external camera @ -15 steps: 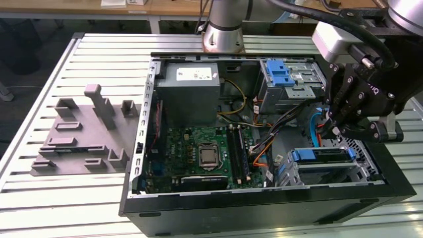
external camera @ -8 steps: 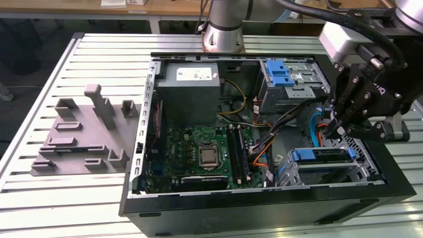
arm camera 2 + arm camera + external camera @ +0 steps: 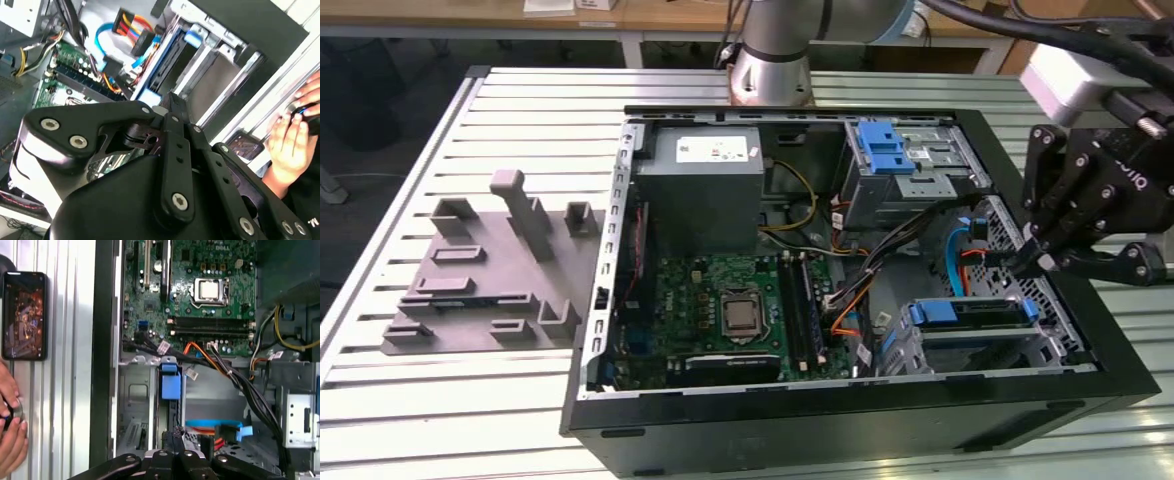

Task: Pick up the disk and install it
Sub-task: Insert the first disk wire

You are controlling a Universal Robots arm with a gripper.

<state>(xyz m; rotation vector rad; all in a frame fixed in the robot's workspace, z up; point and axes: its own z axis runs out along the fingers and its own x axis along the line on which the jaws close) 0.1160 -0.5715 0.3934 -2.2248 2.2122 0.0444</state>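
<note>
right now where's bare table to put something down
Bare slats of the table lie between the grey fixture block and the near edge, and beyond it toward the far edge. Crowded: inside the computer case, where the claw hangs over cables by the disk.

The motherboard (image 3: pixel 727 300) is green, the gripper (image 3: pixel 1030 264) black, the disk (image 3: pixel 967 312) apparently blue-framed.

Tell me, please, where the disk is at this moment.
In the exterior view the disk sits in the drive bay of the computer case, toward the exterior view's right, close below the tool.
</note>
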